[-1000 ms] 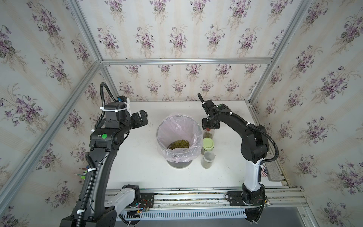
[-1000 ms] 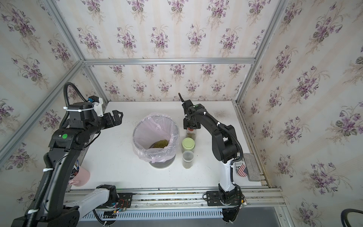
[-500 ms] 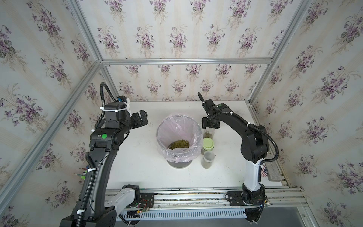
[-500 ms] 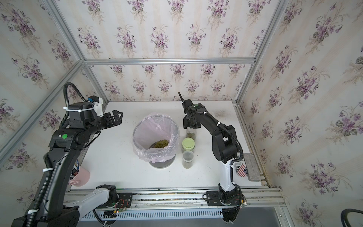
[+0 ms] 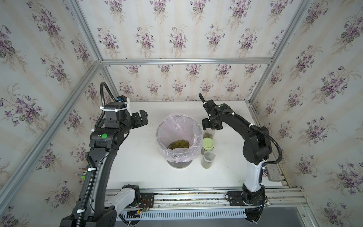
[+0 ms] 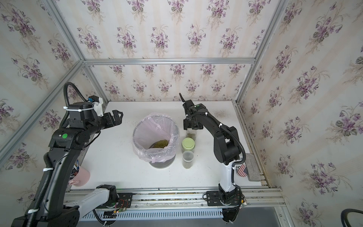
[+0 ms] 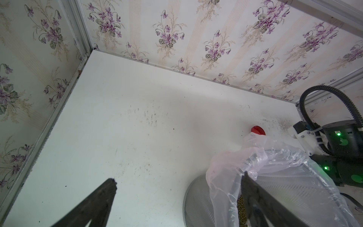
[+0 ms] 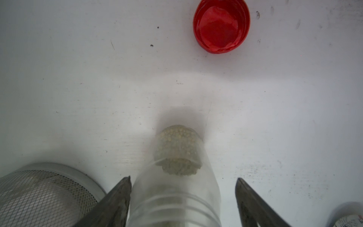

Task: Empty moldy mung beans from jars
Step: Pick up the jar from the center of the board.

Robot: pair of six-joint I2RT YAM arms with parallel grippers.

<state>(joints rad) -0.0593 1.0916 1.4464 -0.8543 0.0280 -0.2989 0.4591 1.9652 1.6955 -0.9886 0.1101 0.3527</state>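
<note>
Three clear jars stand in a row right of the bin. The far jar (image 5: 208,134) (image 8: 176,192) is lidless and holds mung beans (image 8: 177,149). My right gripper (image 5: 211,125) (image 8: 183,178) is open around its neck, with one finger beside the glass and the other well clear. The red lid (image 8: 221,25) (image 7: 258,130) lies upside down on the table beyond. The middle jar (image 5: 208,143) has a pale green lid, and the near jar (image 5: 208,159) is open. More mung beans (image 5: 179,144) lie in the bin. My left gripper (image 5: 144,118) (image 7: 179,176) hangs open and empty left of the bin.
The round mesh bin (image 5: 163,127) (image 8: 39,192), lined with a pink bag, stands mid-table close to the jars. A pink cup (image 6: 79,176) with pens sits at the front left. A grey block (image 6: 253,167) lies along the right edge. Walls enclose three sides.
My right gripper's jaws have spread apart around the far jar. The left arm has not moved.
</note>
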